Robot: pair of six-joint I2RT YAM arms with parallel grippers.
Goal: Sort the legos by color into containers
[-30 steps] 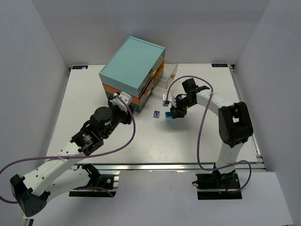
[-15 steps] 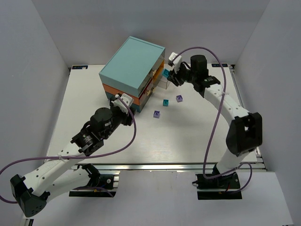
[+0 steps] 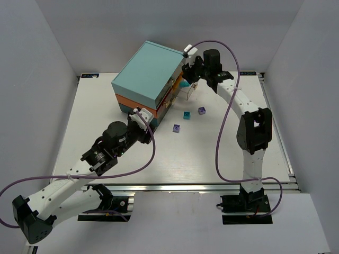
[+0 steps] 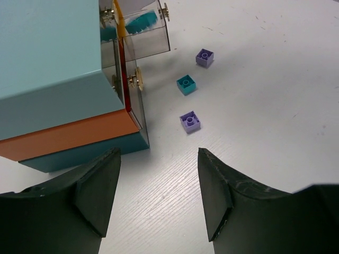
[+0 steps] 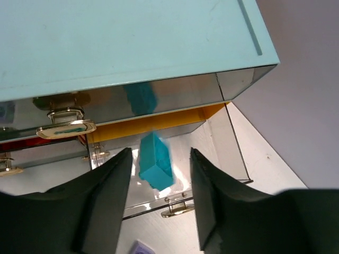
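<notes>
Over the pulled-out clear drawer [image 5: 233, 153] of the chest [image 3: 148, 74], the right claw [image 3: 187, 72] is spread. A teal brick [image 5: 155, 168] sits loose and blurred between its fingers, apparently dropping. It could clip the drawer wall and bounce onto the counter [image 3: 212, 153], joining the loose bricks [image 4: 190, 121] there. The left claw [image 4: 159, 156] hovers spread and empty near the chest's near corner.

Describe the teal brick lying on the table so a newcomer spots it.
Find the drawer chest at the back of the table. Three small bricks lie in a row before its drawer fronts. The teal brick is the middle one, between two lavender bricks.
</notes>
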